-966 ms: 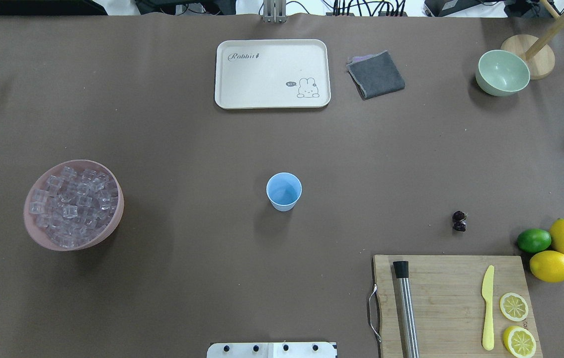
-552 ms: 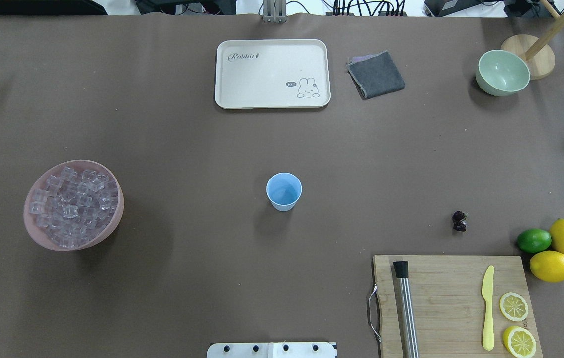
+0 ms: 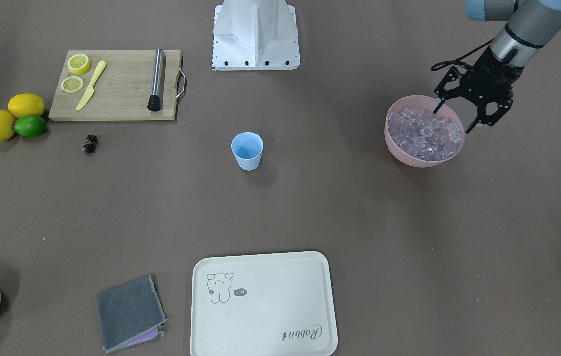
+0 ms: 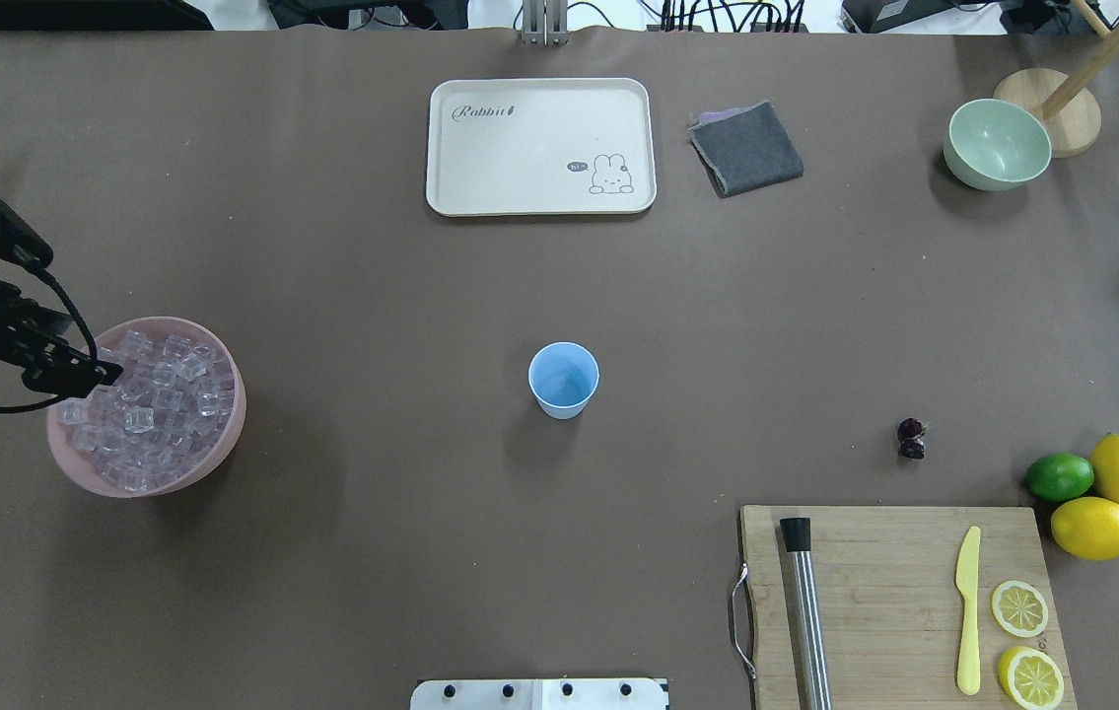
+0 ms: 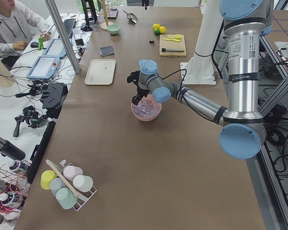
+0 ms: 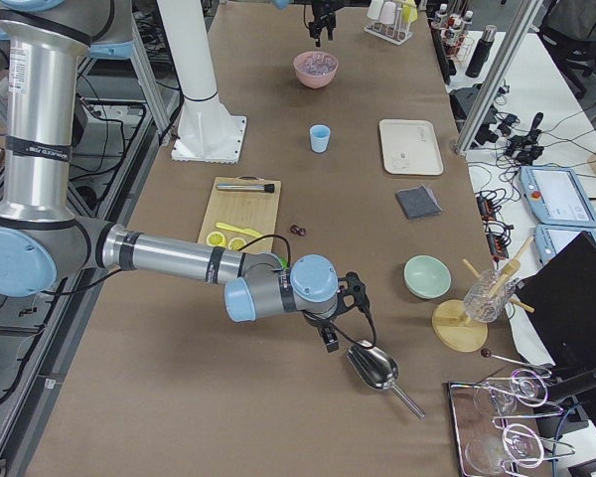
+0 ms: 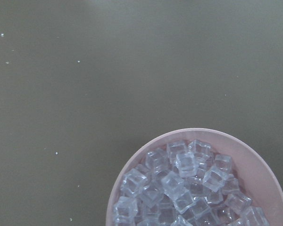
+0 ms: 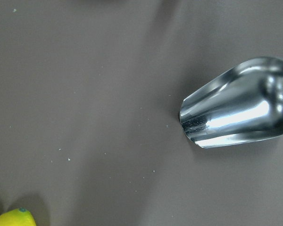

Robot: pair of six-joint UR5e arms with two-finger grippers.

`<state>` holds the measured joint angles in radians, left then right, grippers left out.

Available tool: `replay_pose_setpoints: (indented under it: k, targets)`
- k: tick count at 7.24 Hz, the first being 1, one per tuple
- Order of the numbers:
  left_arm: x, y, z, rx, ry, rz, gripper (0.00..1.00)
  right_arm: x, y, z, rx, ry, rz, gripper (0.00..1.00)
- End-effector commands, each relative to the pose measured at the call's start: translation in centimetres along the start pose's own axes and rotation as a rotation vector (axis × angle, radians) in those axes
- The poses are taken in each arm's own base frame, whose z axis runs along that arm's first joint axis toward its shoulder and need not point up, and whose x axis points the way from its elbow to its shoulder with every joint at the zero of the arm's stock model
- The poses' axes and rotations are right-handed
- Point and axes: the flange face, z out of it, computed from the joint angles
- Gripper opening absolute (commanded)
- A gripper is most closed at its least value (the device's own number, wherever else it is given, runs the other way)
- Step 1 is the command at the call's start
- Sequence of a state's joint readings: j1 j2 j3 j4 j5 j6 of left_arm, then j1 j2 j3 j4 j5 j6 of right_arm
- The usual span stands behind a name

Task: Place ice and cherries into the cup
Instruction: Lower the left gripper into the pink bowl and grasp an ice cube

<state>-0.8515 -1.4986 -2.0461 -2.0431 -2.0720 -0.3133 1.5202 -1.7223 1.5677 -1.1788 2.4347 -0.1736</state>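
Note:
The light blue cup [image 4: 563,380] stands upright and empty at the table's middle; it also shows in the front view [image 3: 247,151]. The ice [image 4: 150,404] fills a pink bowl [image 4: 226,444] at the left. Two dark cherries [image 4: 911,439] lie on the table right of the cup, above the cutting board. My left gripper [image 3: 453,119] is open and empty, just above the ice [image 3: 423,132] at the bowl's outer rim. The left wrist view shows the ice [image 7: 179,183] below. My right gripper [image 6: 333,323] shows only in the exterior right view, next to a metal scoop; it is open and empty.
A cream tray [image 4: 539,146], a grey cloth [image 4: 746,148] and a pale green bowl [image 4: 997,144] sit at the far side. A wooden board [image 4: 894,602] holds a steel muddler, a yellow knife and lemon slices. Lemons and a lime [image 4: 1059,476] lie beside it. A metal scoop [image 8: 236,108] lies at the right.
My left arm has come into the overhead view from the left edge, and its gripper now hangs over the pink bowl's rim. Nothing on the table has moved.

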Motion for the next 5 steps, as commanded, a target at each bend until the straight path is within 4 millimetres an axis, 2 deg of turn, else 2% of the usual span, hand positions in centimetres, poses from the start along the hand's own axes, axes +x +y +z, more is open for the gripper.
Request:
replay_pose_setpoints:
  k: [1,3,4,5]
  targets:
    - [0.9,0.9,3.0,-0.028,-0.027,0.092,0.66,0.0,0.4,0.1,-0.003,0.000,0.005,1.00]
    - [0.7,1.5,4.0,-0.053,-0.028,0.129,0.60,0.2,0.7,0.2,-0.007,-0.001,0.012,1.00]
    - [1.4,1.7,4.6,-0.060,-0.029,0.144,0.58,0.2,0.8,0.3,-0.010,-0.001,0.013,1.00]
    - [1.9,2.3,6.3,-0.081,-0.049,0.160,0.56,0.4,1.0,0.5,-0.014,-0.001,0.016,1.00]
